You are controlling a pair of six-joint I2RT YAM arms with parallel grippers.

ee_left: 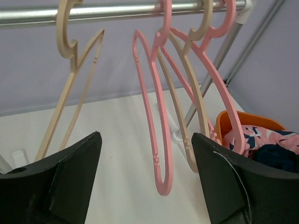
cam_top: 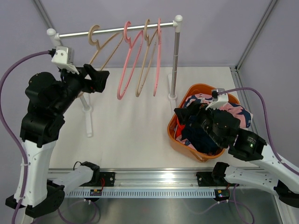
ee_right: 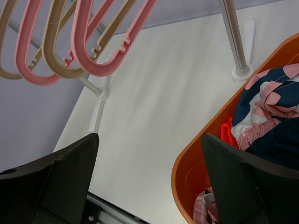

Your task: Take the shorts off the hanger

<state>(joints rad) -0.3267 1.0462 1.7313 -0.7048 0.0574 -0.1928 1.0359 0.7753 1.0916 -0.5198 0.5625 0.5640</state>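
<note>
Two sets of jaws, wide and empty; four hangers (ee_left: 163, 189); shorts (ee_right: 268, 100) in one basket (ee_right: 196, 158).

1. All the shorts (cam_top: 233, 110) that can be seen lie bunched in one soft heap inside an orange basket (cam_top: 175, 137) on the robot's right side.
2. The pink shorts (ee_right: 268, 95), patterned with dark navy, lie crumpled on top, their gathered waistband showing.
3. The dark navy shorts (ee_right: 280, 144) lie crumpled just beside and partly under them.
4. The bright orange shorts (ee_right: 227, 133) show only a ruffled edge, pressed against the basket's inner wall.
</note>
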